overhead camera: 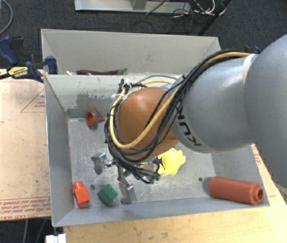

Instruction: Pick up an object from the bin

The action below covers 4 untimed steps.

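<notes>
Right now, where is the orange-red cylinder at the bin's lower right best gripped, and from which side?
Probably across the middle of the orange-red cylinder, from above: it lies flat, its long axis left to right, with nothing else touching it.

Red cylinder (236,190) front right; yellow lump (173,161) centre; orange block (81,193) front left; red cone (91,117) back left.

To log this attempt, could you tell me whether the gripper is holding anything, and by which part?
Nothing is held: the gripper is open with nothing between its fingers, and the green block lies just beside it.
</notes>
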### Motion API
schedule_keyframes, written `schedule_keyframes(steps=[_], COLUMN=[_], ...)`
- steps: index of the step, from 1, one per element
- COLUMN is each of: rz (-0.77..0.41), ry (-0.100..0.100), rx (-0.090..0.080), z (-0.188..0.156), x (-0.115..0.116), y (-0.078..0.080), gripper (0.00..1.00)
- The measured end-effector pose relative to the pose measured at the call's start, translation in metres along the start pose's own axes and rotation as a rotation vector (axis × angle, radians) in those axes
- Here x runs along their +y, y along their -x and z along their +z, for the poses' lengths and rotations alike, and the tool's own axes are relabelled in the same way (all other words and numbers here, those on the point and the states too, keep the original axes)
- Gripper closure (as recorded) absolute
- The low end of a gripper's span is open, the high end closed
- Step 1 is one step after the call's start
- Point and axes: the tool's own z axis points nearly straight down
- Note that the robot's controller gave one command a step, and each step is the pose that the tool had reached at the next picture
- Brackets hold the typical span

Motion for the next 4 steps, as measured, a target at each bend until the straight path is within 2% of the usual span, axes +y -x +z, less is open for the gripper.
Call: schedule_keyframes(steps=[1,2,4], rz=[-0.371,-0.242,-0.241], ry=[0.003,-0.003,-0.003], rx=[0.001,-0.013,-0.014], z=[0.045,0.056,0.055], x=[0.003,-0.002,-0.002], y=[-0.003,-0.003,-0.003], gripper=[0.00,1.00,1.00])
